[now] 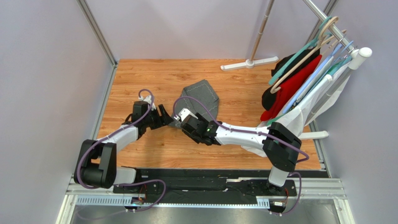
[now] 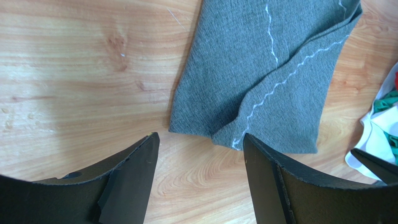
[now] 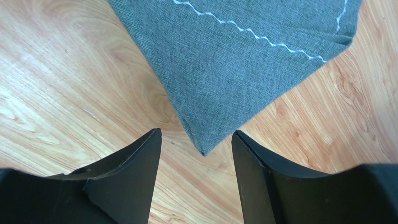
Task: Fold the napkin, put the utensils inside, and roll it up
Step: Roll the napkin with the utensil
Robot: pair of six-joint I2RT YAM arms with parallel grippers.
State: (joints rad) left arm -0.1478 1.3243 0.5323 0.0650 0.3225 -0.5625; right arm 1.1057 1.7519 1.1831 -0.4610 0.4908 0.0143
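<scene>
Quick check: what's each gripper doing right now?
Left gripper: open, holding nothing.
Right gripper: open, napkin corner just ahead, not gripped.

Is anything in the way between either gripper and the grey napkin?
Nothing visible. Only bare wooden tabletop separates the open left gripper from the napkin, and the open right gripper from its corner.

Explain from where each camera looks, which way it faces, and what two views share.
Top external: above and behind the arm bases, facing down on the wooden table, the napkin and hanging garments; both whole arms, left claw, right claw show.
Left wrist: on the left arm, facing down at the napkin's folded edge; its open claw fingers and part of the right claw show.
Right wrist: on the right arm, facing down at a napkin corner; only its open claw fingers show.
Shared: all three see the napkin.
</scene>
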